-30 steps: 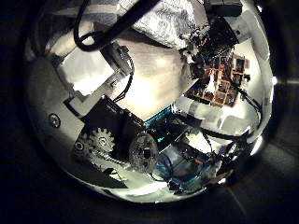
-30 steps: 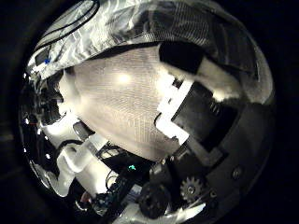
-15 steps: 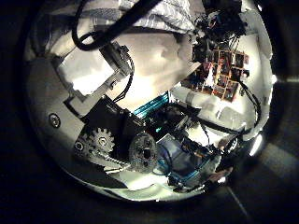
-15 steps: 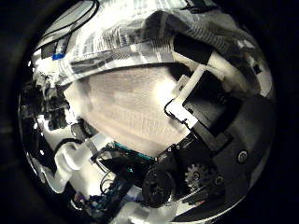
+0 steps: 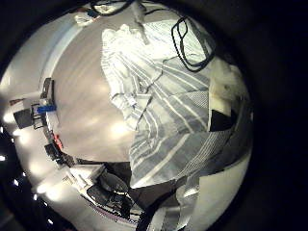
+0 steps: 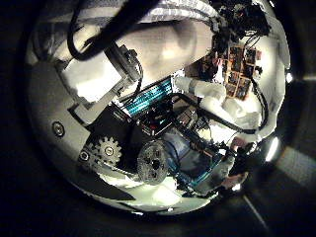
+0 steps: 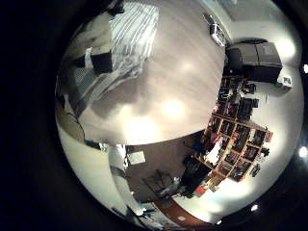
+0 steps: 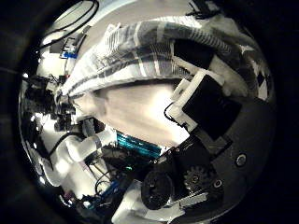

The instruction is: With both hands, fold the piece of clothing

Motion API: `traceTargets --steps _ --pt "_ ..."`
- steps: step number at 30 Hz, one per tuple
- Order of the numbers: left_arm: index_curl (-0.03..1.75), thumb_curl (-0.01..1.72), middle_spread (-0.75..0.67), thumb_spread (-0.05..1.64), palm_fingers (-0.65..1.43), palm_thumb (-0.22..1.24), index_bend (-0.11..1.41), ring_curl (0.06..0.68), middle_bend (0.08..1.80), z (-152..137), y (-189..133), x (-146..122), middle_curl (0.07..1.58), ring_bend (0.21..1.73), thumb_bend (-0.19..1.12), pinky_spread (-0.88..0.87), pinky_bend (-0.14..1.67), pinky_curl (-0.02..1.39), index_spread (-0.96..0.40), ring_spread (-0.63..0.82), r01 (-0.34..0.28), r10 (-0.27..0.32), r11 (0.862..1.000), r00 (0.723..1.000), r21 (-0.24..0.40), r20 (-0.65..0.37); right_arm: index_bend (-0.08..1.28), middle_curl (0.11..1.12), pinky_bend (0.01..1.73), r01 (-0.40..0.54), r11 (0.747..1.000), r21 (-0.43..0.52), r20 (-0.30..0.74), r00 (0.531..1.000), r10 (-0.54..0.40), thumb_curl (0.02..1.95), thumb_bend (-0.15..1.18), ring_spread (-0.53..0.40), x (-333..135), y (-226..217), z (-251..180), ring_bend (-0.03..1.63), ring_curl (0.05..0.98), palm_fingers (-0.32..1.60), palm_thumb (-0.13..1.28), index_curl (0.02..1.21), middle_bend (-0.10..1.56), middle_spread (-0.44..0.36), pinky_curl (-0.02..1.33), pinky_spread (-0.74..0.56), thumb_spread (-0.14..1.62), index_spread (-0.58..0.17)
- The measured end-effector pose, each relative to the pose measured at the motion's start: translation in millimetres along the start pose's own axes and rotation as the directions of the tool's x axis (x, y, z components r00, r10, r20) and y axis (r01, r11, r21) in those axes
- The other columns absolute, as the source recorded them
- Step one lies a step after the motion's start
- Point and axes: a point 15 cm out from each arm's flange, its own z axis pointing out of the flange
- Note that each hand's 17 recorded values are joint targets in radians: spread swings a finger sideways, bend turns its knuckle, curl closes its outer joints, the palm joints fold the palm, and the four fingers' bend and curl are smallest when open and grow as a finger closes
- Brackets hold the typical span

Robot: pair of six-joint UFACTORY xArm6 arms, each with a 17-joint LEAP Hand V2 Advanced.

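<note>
The piece of clothing (image 5: 144,91) is a striped garment. In the left little finger side palm view it lies bunched on the table (image 5: 82,106), and one part rises close to my left hand (image 5: 227,96), whose fingers curl on it. The left thumb side palm view shows that hand's fingers (image 6: 99,79) and a strip of the garment (image 6: 168,12) behind them. In the right thumb side palm view the garment (image 8: 140,51) stretches in folds past my right hand (image 8: 201,93), which pinches its edge. In the right little finger side palm view the garment (image 7: 135,34) hangs from that hand's finger (image 7: 96,53), above the table (image 7: 164,91).
A white arm (image 6: 222,99) crosses the left thumb side palm view; it also shows in the right thumb side palm view (image 8: 79,159). A small object (image 5: 43,101) lies at the table's edge. Shelves (image 7: 231,135) and a cabinet (image 7: 252,63) stand beyond the table.
Both palm views have shifted, so both hands have moved. In the right thumb side view the garment now lies in closer folds. In the left thumb side view the other arm has come in.
</note>
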Motion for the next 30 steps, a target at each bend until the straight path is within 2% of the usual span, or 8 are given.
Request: traceTargets --steps 7,12,17,24,28,30 --pt "1.43 0.6 -0.62 1.0 1.03 0.85 0.43 0.533 0.97 -16.1 -28.7 -18.3 1.16 1.5 -0.03 -0.6 1.16 0.97 -0.73 -0.41 0.047 -0.048 0.999 0.999 0.013 0.013 1.12 0.86 1.37 0.021 1.0 0.015 0.0 1.0 -0.021 0.69 -0.01 -0.216 -3.6 -47.2 -7.1 1.41 0.708 1.09 1.03 0.89 1.29 -0.164 0.7 -0.2 1.07 -0.264" --pt "1.45 0.58 -0.63 0.99 1.0 0.83 0.4 0.533 0.95 -19.2 -65.1 -40.9 1.16 1.5 -0.02 -0.61 1.14 0.97 -0.72 -0.41 0.076 -0.078 0.997 0.995 0.033 0.057 1.13 0.86 1.35 0.025 1.0 0.015 -0.002 1.0 -0.025 0.71 -0.01 -0.215 -0.7 -96.7 -0.6 1.41 0.717 1.09 1.02 0.89 1.29 -0.161 0.72 -0.2 1.07 -0.259" --pt "1.46 0.57 -0.64 0.99 1.0 0.82 0.38 0.53 0.93 -9.5 -117.3 -65.8 1.17 1.49 -0.02 -0.62 1.12 0.97 -0.71 -0.41 0.094 -0.1 0.993 0.991 0.07 0.09 1.13 0.86 1.34 0.023 1.0 0.009 -0.003 1.0 -0.023 0.73 -0.01 -0.215 2.3 -149.4 15.6 1.4 0.723 1.09 1.01 0.89 1.29 -0.16 0.75 -0.2 1.07 -0.257" --pt "1.47 0.55 -0.64 0.99 0.96 0.81 0.34 0.524 0.91 9.5 -185.4 -101.7 1.17 1.46 -0.03 -0.63 1.09 0.95 -0.7 -0.42 0.11 -0.118 0.992 0.985 0.069 0.127 1.13 0.86 1.32 0.034 0.999 -0.029 0.0 0.999 -0.034 0.75 -0.01 -0.215 -4.9 -217.6 62.5 1.4 0.73 1.09 0.99 0.89 1.29 -0.158 0.79 -0.19 1.07 -0.254" --pt "1.44 0.53 -0.63 0.99 0.88 0.75 0.31 0.499 0.9 29.7 -221.7 -119.2 1.14 1.37 -0.04 -0.65 1.01 0.91 -0.68 -0.45 0.115 -0.121 0.992 0.985 0.054 0.123 1.13 0.85 1.3 0.038 0.999 0.036 -0.002 0.999 -0.038 0.74 -0.02 -0.215 -15.1 -251.6 87.4 1.4 0.733 1.09 0.96 0.89 1.29 -0.158 0.81 -0.2 1.06 -0.254" --pt "1.43 0.52 -0.63 0.99 0.87 0.74 0.29 0.484 0.9 39.2 -234.2 -127.8 1.13 1.33 -0.03 -0.66 0.98 0.89 -0.68 -0.46 0.125 -0.13 0.991 0.985 0.05 0.114 1.13 0.85 1.29 0.032 0.999 0.037 -0.004 0.999 -0.032 0.73 -0.03 -0.214 -18.9 -262.1 107.6 1.39 0.731 1.09 0.92 0.88 1.28 -0.157 0.81 -0.2 1.06 -0.252"
